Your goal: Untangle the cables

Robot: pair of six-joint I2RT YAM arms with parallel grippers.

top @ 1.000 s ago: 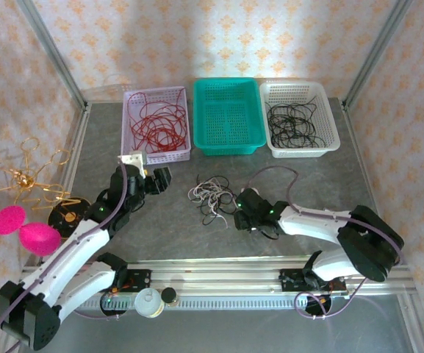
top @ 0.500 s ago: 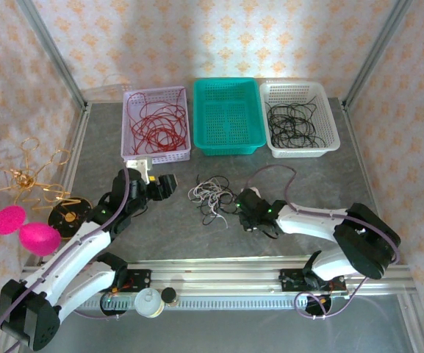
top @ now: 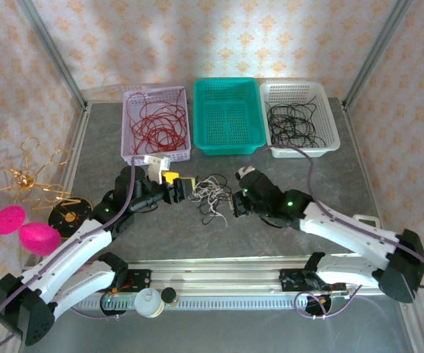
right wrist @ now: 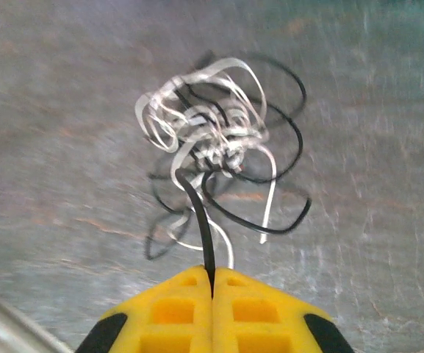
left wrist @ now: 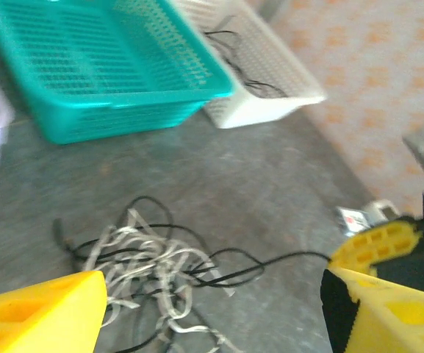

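Top view: cable clump (top: 210, 195) lay mid-worktop (top: 329, 176), near side of teal basket (top: 226, 116). Left fingers (top: 181, 188) just left of clump, right fingers (top: 238, 201) at its right edge.

Left wrist: left fingers (left wrist: 42, 312) spread wide, empty; clump (left wrist: 149, 265) just beyond gap. Best next: close low on cream strands, pin clump to worktop.

Right wrist: right fingers (right wrist: 182, 309) clenched on black cable (right wrist: 199, 213) running into clump (right wrist: 208, 136). Advice: draw black cable rightward slowly; pause if whole clump dragged, else knot likely to tighten.
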